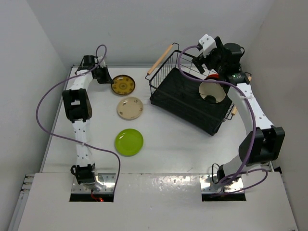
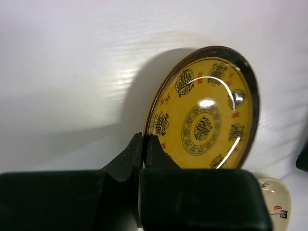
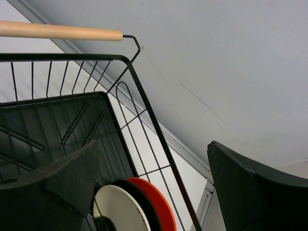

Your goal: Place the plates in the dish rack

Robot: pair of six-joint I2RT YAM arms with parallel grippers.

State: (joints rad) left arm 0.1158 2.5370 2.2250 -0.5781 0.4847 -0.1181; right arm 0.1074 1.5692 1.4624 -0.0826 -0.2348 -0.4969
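My left gripper (image 1: 102,74) is shut on the near rim of the brown-gold patterned plate (image 1: 123,84) at the far left; in the left wrist view its fingers (image 2: 137,154) pinch the plate (image 2: 204,122), which stands tilted over its shadow. The beige speckled plate (image 1: 130,108) and the lime green plate (image 1: 129,142) lie flat on the table. The black wire dish rack (image 1: 185,98) holds the cream plate (image 1: 211,91), the black plate (image 3: 147,202) and the orange-red plate (image 3: 161,199) on edge. My right gripper (image 3: 154,144) is open and empty above them.
The rack's wooden handles (image 1: 160,59) stick out at its far-left and right ends; one shows in the right wrist view (image 3: 57,31). White walls enclose the table on three sides. The beige plate's edge shows in the left wrist view (image 2: 276,197).
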